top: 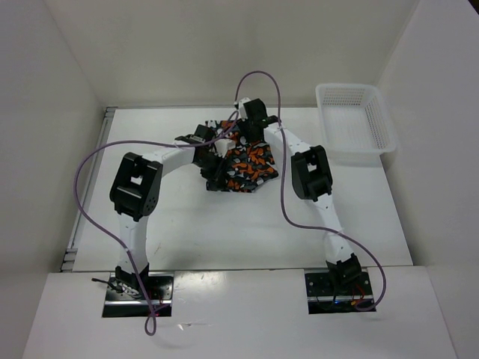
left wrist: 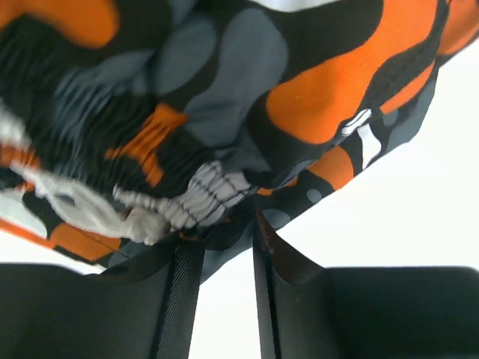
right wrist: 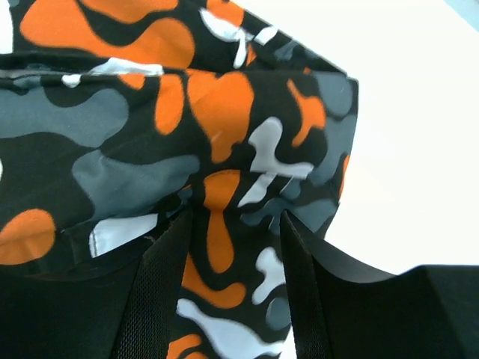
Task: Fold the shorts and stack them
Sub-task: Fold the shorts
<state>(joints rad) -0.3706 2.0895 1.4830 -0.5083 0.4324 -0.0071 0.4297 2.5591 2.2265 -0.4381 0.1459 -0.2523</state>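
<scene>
The shorts (top: 253, 169), patterned in orange, black, grey and white, lie bunched at the far middle of the table. My left gripper (top: 218, 155) is at their left edge. In the left wrist view its fingertips (left wrist: 224, 224) are close together on the gathered waistband (left wrist: 187, 198), with white table showing between the fingers below. My right gripper (top: 243, 139) is at the shorts' far edge. In the right wrist view it (right wrist: 233, 218) has fabric (right wrist: 224, 112) filling the narrowed gap between its fingers.
A white mesh basket (top: 386, 129) stands at the far right of the table. The white table (top: 224, 232) is bounded by white walls on the left, back and right. Purple cables loop over both arms.
</scene>
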